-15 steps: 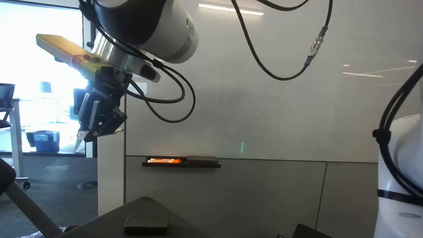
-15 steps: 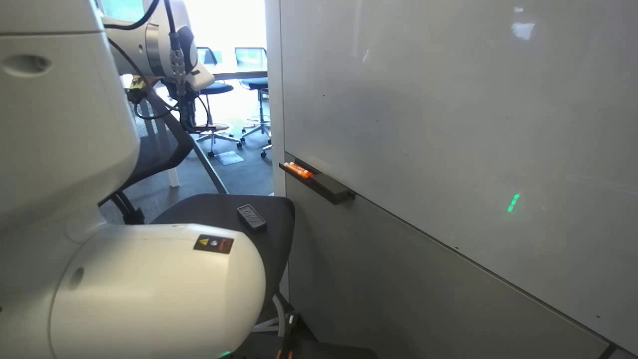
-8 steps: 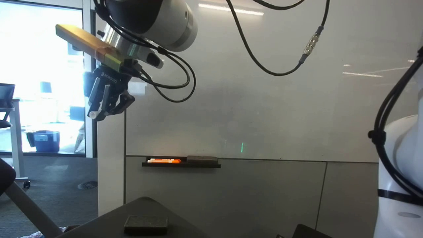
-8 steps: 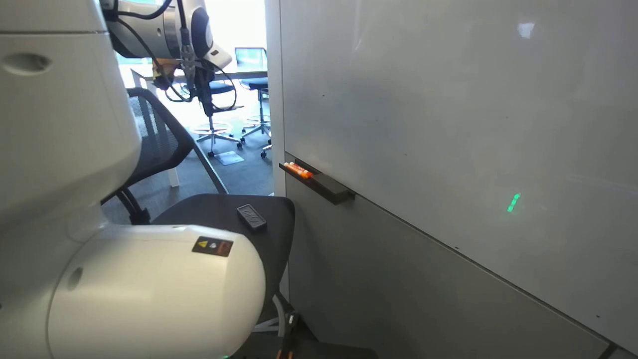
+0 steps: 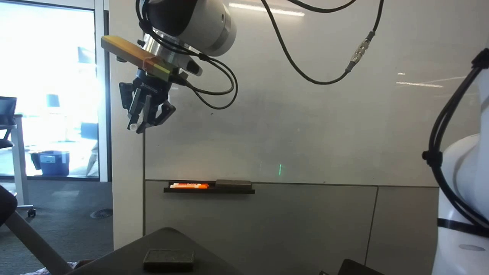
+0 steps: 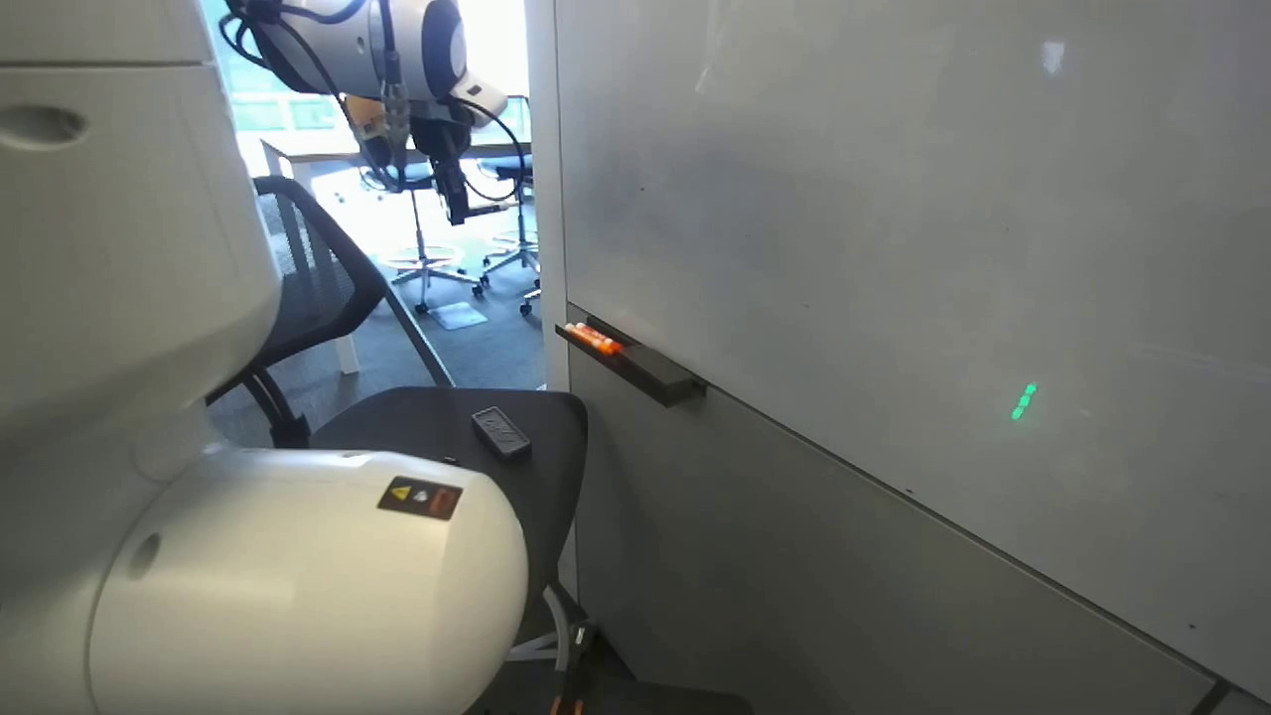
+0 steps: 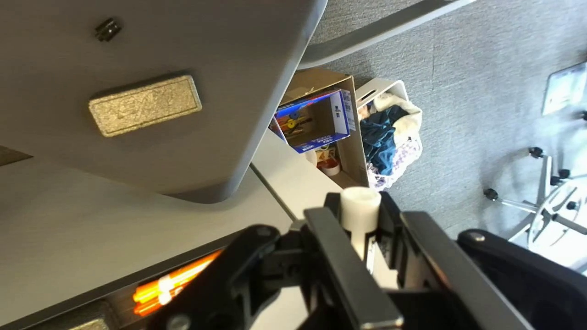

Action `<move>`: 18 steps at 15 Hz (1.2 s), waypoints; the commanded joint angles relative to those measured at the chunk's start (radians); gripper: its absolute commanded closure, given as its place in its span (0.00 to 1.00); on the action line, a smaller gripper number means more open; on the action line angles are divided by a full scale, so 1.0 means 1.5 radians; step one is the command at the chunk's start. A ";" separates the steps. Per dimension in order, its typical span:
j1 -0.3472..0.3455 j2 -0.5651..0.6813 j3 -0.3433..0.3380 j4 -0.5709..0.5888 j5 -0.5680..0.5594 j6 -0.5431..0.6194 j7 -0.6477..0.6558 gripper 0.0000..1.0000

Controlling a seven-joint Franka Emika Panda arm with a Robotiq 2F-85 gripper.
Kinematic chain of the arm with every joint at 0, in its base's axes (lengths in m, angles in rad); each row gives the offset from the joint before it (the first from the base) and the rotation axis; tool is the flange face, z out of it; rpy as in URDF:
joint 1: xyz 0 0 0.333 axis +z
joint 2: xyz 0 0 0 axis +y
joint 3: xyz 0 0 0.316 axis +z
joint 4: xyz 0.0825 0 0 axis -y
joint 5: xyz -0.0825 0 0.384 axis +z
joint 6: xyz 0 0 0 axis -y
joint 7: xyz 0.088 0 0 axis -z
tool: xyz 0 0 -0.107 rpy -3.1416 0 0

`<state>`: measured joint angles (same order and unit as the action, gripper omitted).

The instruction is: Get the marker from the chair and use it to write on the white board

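Marker (image 7: 360, 211) pinched between the fingers (image 7: 390, 229), off the chair (image 6: 417, 422) and apart from the white board (image 5: 305, 114).
Fetching looks done; writing is probably left, though a short green stroke (image 5: 280, 170) of unknown origin marks the board. The marker's print is too covered to read; "ROBOTIQ" shows faintly on the black housing (image 5: 151, 84), while lettering on the orange markers (image 5: 191, 186) in the ledge (image 5: 229, 191) is too small.

Looks like an office or meeting room: wall-size white board (image 5: 305, 133) on the right, orange markers (image 5: 190, 186) in its ledge (image 5: 208, 191), grey carpet (image 5: 65, 221), mesh-back chair (image 6: 397, 417) near, table (image 6: 316, 155), wheeled chairs (image 6: 425, 270) and bright window (image 5: 46, 68) far left.
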<state>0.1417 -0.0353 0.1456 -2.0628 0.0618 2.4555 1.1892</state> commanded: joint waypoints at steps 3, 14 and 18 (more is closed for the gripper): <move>-0.012 -0.002 -0.009 0.005 0.019 0.019 -0.051 0.88; -0.049 0.111 -0.050 0.113 -0.018 0.079 -0.080 0.88; -0.064 0.197 -0.092 0.207 -0.006 0.083 -0.085 0.88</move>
<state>0.0490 0.1570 0.0343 -1.8879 0.0477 2.5709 1.0745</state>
